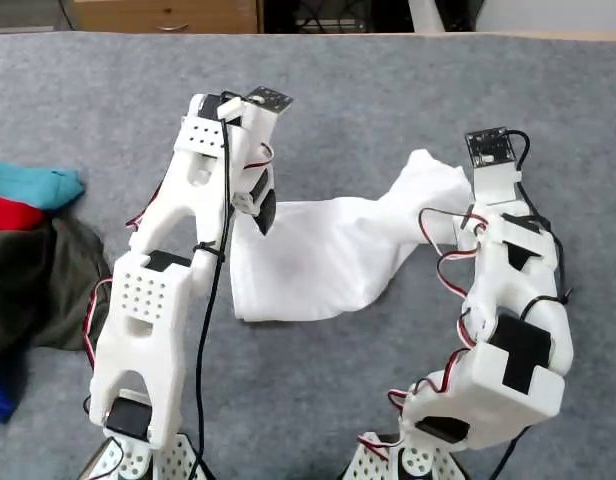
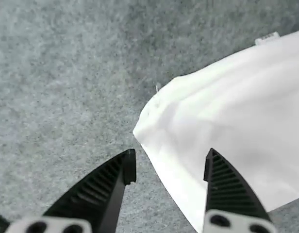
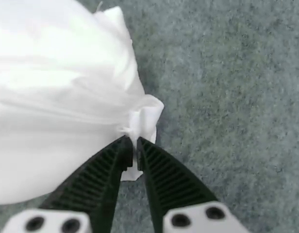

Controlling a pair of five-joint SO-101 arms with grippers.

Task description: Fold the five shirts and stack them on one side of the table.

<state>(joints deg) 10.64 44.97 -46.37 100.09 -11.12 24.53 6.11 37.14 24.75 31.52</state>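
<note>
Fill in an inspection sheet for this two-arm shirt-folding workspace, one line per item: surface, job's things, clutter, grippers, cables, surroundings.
Surface: grey felt-like cover, lying flat across the table.
Job's things: white shirt spread mid-table, one end bunched up; pile of shirts in teal, red, dark and blue, heaped at the table's edge beside the left arm.
Clutter: nothing seen.
Grippers: left gripper open, over a corner of the white shirt; right gripper shut on a pinch of the shirt's bunched end.
Cables: black cable runs along the left arm; red and white wires loop beside the right arm.
Surroundings: wooden cabinet beyond the table's far edge.
</note>
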